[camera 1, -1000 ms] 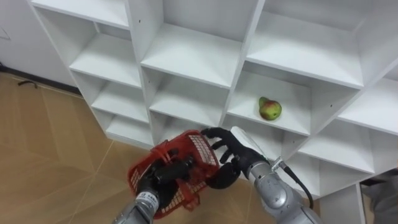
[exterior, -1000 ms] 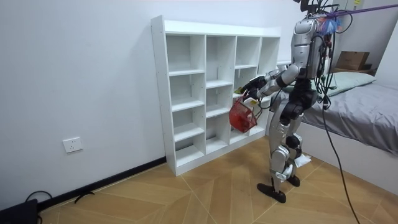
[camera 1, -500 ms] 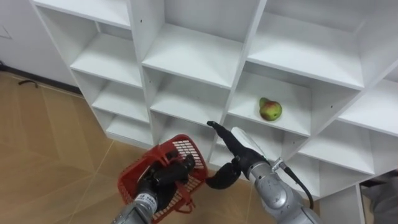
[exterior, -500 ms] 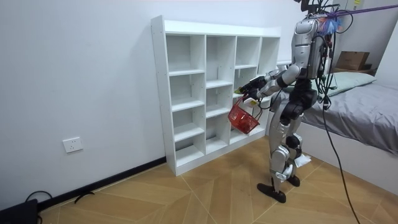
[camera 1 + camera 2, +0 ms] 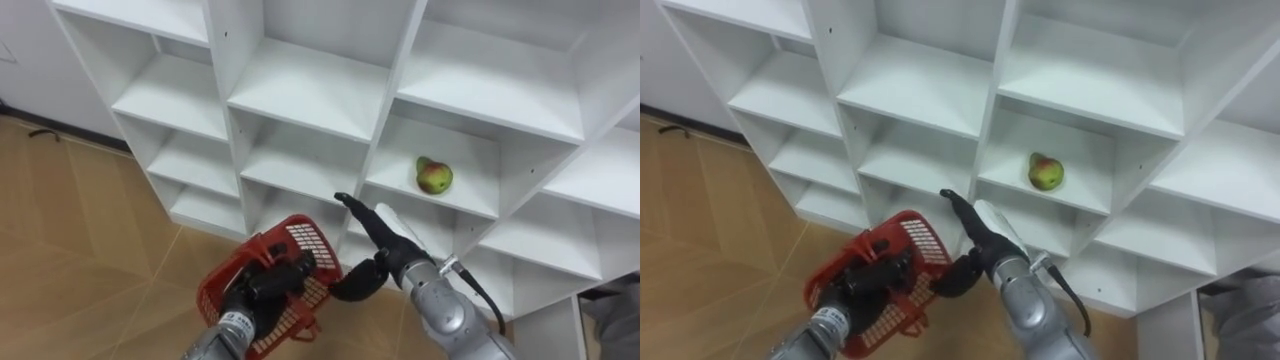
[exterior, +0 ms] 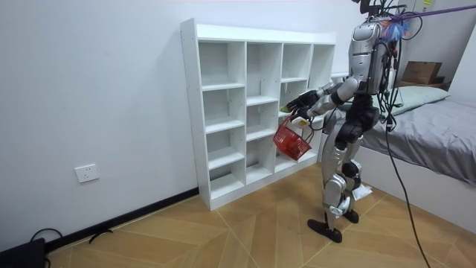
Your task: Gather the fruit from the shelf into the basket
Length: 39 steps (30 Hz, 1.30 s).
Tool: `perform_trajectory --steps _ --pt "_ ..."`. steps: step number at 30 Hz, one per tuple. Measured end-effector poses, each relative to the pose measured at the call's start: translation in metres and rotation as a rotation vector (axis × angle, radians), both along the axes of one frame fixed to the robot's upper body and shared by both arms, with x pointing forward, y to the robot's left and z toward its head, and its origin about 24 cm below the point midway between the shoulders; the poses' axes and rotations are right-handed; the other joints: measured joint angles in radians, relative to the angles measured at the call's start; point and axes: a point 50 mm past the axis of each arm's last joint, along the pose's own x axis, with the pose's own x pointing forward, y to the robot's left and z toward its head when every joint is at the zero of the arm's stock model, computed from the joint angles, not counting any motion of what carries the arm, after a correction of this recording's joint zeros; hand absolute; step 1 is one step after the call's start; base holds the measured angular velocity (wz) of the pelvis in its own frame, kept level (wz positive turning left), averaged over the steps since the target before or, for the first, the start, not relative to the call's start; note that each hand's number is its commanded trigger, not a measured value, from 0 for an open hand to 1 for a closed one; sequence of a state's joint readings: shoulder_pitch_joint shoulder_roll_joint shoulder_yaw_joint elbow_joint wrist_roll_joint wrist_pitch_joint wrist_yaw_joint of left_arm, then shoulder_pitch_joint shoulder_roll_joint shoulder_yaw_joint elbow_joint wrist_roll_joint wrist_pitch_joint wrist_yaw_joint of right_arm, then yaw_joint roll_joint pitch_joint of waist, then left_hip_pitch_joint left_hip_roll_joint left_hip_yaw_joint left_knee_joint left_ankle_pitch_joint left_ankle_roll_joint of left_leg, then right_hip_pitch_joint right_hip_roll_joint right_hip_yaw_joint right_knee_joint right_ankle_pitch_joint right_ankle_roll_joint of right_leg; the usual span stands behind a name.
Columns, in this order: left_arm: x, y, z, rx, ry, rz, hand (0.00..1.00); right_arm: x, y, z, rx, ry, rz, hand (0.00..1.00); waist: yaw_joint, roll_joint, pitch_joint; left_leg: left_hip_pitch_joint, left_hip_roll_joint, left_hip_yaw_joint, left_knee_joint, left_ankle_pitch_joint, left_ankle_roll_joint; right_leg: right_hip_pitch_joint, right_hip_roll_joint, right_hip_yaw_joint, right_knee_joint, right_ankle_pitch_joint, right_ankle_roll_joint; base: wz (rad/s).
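Now my right hand (image 5: 385,228), fingers straight, hovers below the pear (image 5: 434,176) (left hand (image 5: 272,283) grips the basket (image 5: 305,238)); next, lift and grasp.

Silver-grey limbs, black joints, dark cables

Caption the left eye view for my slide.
Fruit pickup: left robot hand grips red basket, open right robot hand stretched toward pear in white shelving.

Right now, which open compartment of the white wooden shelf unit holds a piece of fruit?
The compartment just beyond the open right hand: a green-and-red pear lies on its board, while the others in view look bare.
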<state>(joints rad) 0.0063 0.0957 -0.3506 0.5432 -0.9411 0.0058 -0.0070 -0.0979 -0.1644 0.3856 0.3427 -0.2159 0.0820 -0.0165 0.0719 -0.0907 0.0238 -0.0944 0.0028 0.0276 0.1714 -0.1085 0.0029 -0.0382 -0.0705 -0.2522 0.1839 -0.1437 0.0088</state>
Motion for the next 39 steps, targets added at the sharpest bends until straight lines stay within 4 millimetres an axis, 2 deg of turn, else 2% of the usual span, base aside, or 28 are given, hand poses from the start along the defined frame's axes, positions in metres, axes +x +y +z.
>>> perform_trajectory --steps 7,10,15,23,28,32,34,37,39 --pt "-0.001 0.016 -0.002 0.034 0.013 0.031 1.00 0.008 -0.019 0.014 0.026 -0.095 -0.147 0.00 -0.024 0.005 -0.0043 0.014 0.001 0.006 -0.007 0.000 0.000 0.005 0.001 0.009 0.002 0.000 0.000 -0.03" --pt "-0.009 0.027 -0.010 0.071 0.056 0.052 1.00 0.006 -0.030 0.012 0.004 -0.097 -0.170 0.00 -0.035 0.008 -0.0071 0.032 0.001 0.011 -0.009 -0.002 -0.001 0.022 0.001 0.014 0.000 -0.001 0.001 -0.05" --pt "-0.025 0.042 -0.025 0.108 0.141 0.087 1.00 0.009 -0.056 0.023 -0.003 -0.145 -0.275 0.00 -0.051 0.000 -0.0143 0.043 0.002 0.021 -0.009 -0.002 0.000 0.024 0.002 0.028 0.002 -0.001 0.001 -0.06" --pt "-0.040 0.047 -0.036 0.122 0.212 0.093 1.00 0.008 -0.063 0.026 -0.002 -0.165 -0.309 0.00 -0.064 0.002 -0.0184 0.073 0.007 0.043 -0.011 -0.009 0.000 0.042 0.008 0.053 0.003 -0.001 0.001 -0.09" --pt "-0.052 0.054 -0.041 0.143 0.252 0.101 1.00 0.005 -0.070 0.017 -0.012 -0.152 -0.362 0.00 -0.063 0.002 -0.0177 0.072 0.008 0.044 -0.011 -0.009 0.000 0.041 0.008 0.054 0.003 0.000 0.000 -0.01" --pt "-0.053 0.053 -0.043 0.142 0.263 0.104 1.00 0.005 -0.077 0.014 -0.012 -0.156 -0.433 0.00 -0.040 0.002 -0.0174 0.055 0.008 0.045 -0.009 -0.009 0.000 0.023 0.008 0.055 0.007 0.000 0.000 0.00" --pt "-0.052 0.053 -0.043 0.145 0.260 0.105 1.00 0.012 -0.078 0.018 -0.018 -0.182 -0.455 0.00 -0.038 0.000 -0.0156 0.040 0.009 0.046 -0.006 -0.009 0.000 0.004 0.008 0.055 0.014 0.001 -0.001 -0.04" --pt "-0.050 0.054 -0.048 0.159 0.284 0.115 1.00 0.032 -0.082 0.022 0.010 -0.197 -0.518 0.00 -0.035 -0.009 -0.0106 0.016 0.009 0.050 -0.002 -0.008 0.000 -0.025 0.007 0.057 0.025 0.001 -0.002 -0.04" --pt "-0.048 0.059 -0.049 0.178 0.295 0.115 1.00 0.044 -0.086 0.023 0.025 -0.184 -0.573 0.00 -0.031 -0.024 -0.0052 -0.016 0.011 0.050 0.008 -0.008 0.000 -0.051 0.008 0.055 0.028 0.002 -0.003 0.02"
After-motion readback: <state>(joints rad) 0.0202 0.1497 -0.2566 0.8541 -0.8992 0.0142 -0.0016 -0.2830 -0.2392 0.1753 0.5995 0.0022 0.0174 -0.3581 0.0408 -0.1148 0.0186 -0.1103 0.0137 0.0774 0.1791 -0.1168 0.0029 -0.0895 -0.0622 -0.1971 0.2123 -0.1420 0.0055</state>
